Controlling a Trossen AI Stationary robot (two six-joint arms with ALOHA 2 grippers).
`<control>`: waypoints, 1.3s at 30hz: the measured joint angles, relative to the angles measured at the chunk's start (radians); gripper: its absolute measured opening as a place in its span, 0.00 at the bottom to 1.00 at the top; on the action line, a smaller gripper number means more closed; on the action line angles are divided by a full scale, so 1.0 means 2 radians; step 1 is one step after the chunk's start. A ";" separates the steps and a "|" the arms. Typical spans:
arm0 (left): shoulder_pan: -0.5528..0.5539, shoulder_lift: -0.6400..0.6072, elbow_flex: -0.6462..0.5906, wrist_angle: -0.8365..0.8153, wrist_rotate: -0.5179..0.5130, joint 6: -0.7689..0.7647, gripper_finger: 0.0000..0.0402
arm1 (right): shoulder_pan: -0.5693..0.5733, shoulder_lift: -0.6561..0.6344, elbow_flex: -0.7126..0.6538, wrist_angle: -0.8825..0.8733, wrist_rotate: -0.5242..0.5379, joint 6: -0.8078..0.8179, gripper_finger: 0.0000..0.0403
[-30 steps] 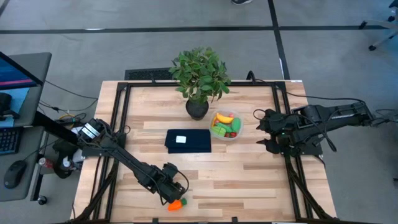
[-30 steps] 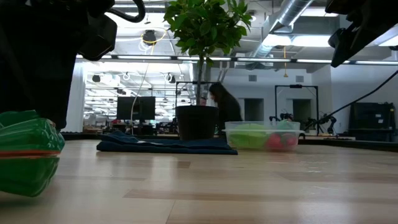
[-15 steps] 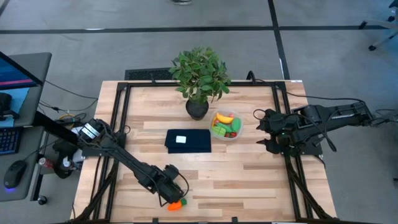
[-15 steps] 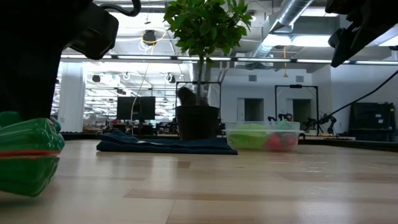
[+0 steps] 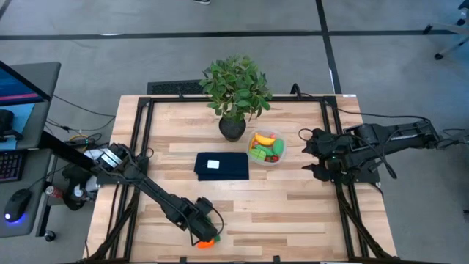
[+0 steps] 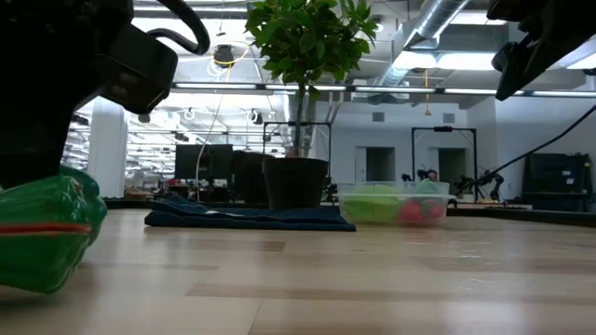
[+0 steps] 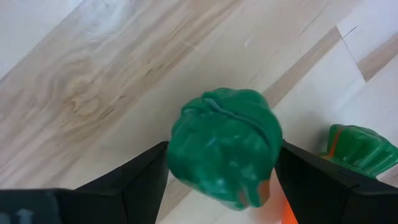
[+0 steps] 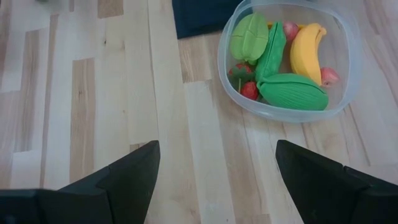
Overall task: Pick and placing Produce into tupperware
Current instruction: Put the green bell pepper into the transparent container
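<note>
Nearest, at the surface's (image 5: 293, 213) front edge left of centre: left gripper (image 5: 203, 232) down beside the toy carrot (image 5: 208, 240), fingers (image 7: 140, 180) spread and released, one either side of a separate green toy, apparently not yet clamped. Carrot lying on the wood, long axis running away from the gripper toward the near-left, orange body (image 7: 287, 211) beyond the green top, hardly visible. A second ribbed green piece (image 7: 360, 146) just beside the top, the one between the fingers. From table height, green top (image 6: 42, 228) with an orange band low on the wood under the dark left arm. Judgement: grasp hinges on closing across the separate green toy, straight between the spread fingers; left arm far nearer than right.

Farther back, mid-surface: dark blue cloth (image 5: 221, 166) with a white label, lying flat. Just right of it, the round clear tupperware (image 5: 278, 158), already holding a yellow banana (image 8: 309, 49), green pieces (image 8: 292, 91) and small red berries (image 8: 249, 90). Container up and to the right of the carrot, well apart, so a diagonal carry likely.

Right gripper (image 5: 311, 152) waiting above the surface just right of the tupperware, fingers (image 8: 130, 180) wide and empty.

Farthest: potted plant (image 5: 234, 92) behind the cloth, close by the container's far-left side.
</note>
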 joint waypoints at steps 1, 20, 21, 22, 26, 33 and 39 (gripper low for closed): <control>0.000 0.000 0.000 0.000 -0.001 0.000 0.68 | 0.000 0.000 0.000 0.000 0.000 -0.002 0.78; 0.001 0.000 0.003 0.001 -0.005 0.001 0.57 | 0.000 0.000 0.000 0.000 0.000 -0.004 0.78; 0.001 0.000 0.003 0.001 -0.005 0.001 0.56 | 0.000 0.000 0.000 0.000 0.000 -0.004 0.78; 0.001 0.000 0.003 0.001 -0.005 0.001 0.56 | 0.000 0.000 0.000 0.000 0.000 -0.004 0.78; 0.001 0.000 0.003 0.004 -0.003 0.001 0.54 | 0.000 0.000 0.000 0.000 0.000 -0.003 0.78; 0.001 0.000 0.003 0.019 -0.004 0.000 0.52 | 0.000 0.000 0.000 0.000 0.000 -0.003 0.78; 0.001 -0.001 0.003 0.033 -0.013 -0.002 0.51 | 0.000 0.000 0.000 0.000 0.000 -0.003 0.78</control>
